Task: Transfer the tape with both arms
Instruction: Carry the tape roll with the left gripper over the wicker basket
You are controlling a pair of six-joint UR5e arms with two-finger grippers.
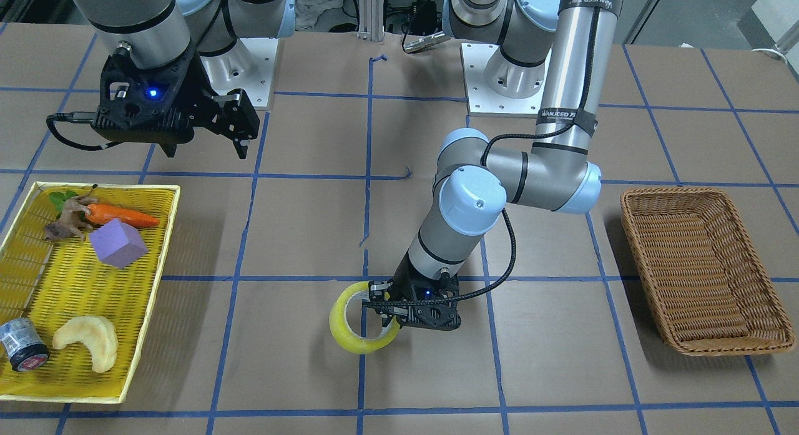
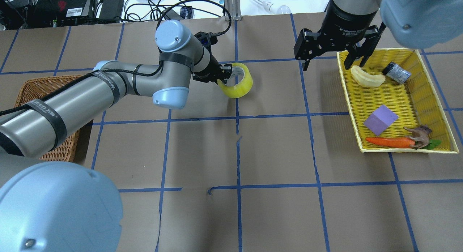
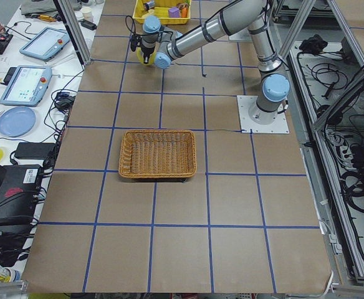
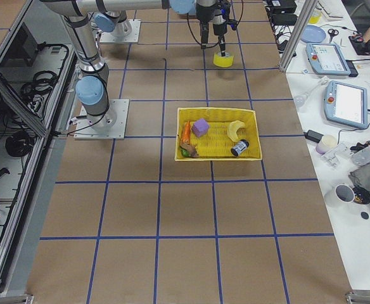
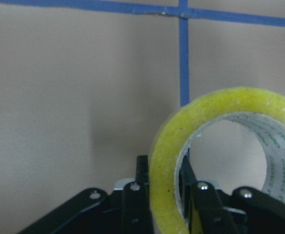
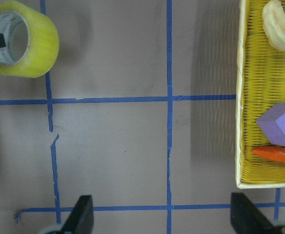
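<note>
The tape (image 1: 351,342) is near the middle of the worktop (image 1: 299,235), close to the blue centre line, and the left claw (image 1: 381,307) has it. The claw is clenched on the wall of the ring, with one finger inside the hole and the other against the yellow outside, as the left wrist view shows well (image 5: 167,161). The ring is tilted, neither flat nor fully upright, and its opening is turned partly upward. It sits very low. I cannot tell if its lower edge touches the worktop or is just above it.

The right claw (image 1: 205,149) is released, its fingers wide apart and holding nothing. It hangs above the worktop beside the near edge of the yellow tray (image 1: 161,248), well apart from the tape. From its own camera the tape (image 6: 37,46) lies far off to one corner.

What matters for the coming move, I think, is direction. The basket (image 1: 671,191) stands on the robot's left side, well apart from the tape, and the left arm is the nearer one to it. So the tape should travel toward the robot's left, away from the right claw. Because the grip is only on one side of the ring, the free side may swing or sag during the carry.
</note>
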